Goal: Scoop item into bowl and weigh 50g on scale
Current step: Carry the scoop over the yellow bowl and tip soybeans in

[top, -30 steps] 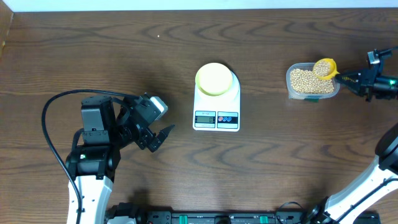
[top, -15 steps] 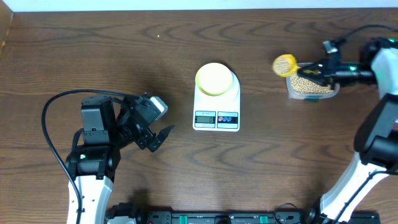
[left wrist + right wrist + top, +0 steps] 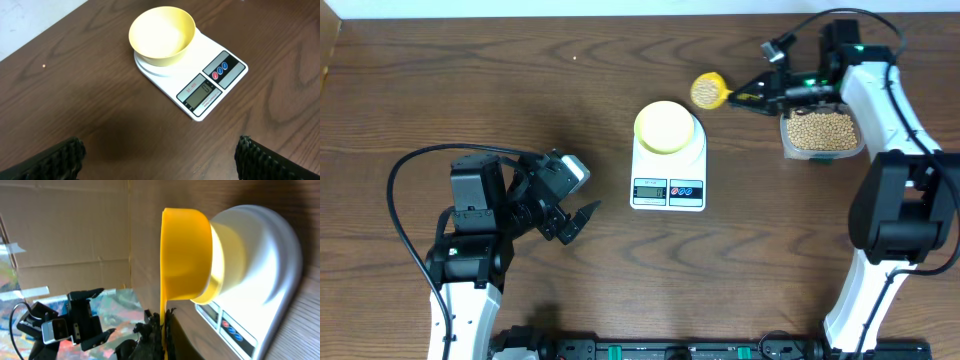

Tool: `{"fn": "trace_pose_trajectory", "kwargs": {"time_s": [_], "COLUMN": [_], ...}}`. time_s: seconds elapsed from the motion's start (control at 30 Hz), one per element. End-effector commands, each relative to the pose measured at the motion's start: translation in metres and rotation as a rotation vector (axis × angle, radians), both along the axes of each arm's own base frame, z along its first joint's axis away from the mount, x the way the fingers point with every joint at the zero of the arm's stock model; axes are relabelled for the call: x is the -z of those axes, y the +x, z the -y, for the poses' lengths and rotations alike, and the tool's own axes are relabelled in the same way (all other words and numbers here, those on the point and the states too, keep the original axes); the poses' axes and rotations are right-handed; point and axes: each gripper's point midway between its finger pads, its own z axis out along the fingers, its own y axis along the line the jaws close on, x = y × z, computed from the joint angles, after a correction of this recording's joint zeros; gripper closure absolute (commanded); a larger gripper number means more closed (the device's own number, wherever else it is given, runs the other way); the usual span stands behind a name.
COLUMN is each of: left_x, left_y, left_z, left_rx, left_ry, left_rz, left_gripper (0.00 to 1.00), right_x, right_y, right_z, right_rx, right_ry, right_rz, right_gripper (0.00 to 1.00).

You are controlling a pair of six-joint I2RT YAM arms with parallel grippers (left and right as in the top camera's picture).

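Note:
The pale yellow-green bowl (image 3: 665, 127) sits on the white scale (image 3: 668, 190) at the table's middle; both show in the left wrist view, bowl (image 3: 161, 36) empty, scale (image 3: 210, 87). My right gripper (image 3: 752, 98) is shut on the handle of a bright yellow scoop (image 3: 708, 91) holding tan beans, just right of and behind the bowl. In the right wrist view the scoop (image 3: 184, 255) hangs beside the bowl (image 3: 227, 260), gripper (image 3: 163, 330) clamped on its handle. My left gripper (image 3: 578, 220) is open and empty, left of the scale.
A clear plastic tub (image 3: 822, 134) filled with beans stands to the right of the scale, under my right arm. A black cable arcs from my left arm, above the table. The table's far edge runs along the top.
My right gripper has carried the filled scoop leftward, out of the tub and over to just beside the bowl. The left arm has not moved.

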Motion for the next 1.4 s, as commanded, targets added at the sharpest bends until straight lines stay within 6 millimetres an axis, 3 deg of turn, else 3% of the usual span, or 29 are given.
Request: {"fn": "trace_pose_trajectory", "kwargs": {"time_s": [0.0, 0.4, 0.57, 1.37], "left_x": [0.000, 0.000, 0.000, 0.000], "left_y": [-0.001, -0.001, -0.001, -0.001], "left_z": [0.003, 0.003, 0.003, 0.003], "left_rx": [0.013, 0.013, 0.014, 0.013], "left_ry": [-0.008, -0.008, -0.008, -0.008], "left_rz": [-0.001, -0.001, 0.000, -0.001], "left_gripper": [0.03, 0.02, 0.02, 0.02], "right_x": [-0.009, 0.002, -0.002, 0.008], "right_y": [0.003, 0.002, 0.001, -0.012], "right_z": [-0.026, -0.076, -0.093, -0.092], "right_rx": [-0.001, -0.031, -0.055, -0.113], "right_ry": [0.027, -0.090, -0.150, -0.652], "right_rz": [-0.072, -0.053, 0.009, 0.194], "right_gripper": [0.99, 0.99, 0.99, 0.98]}}
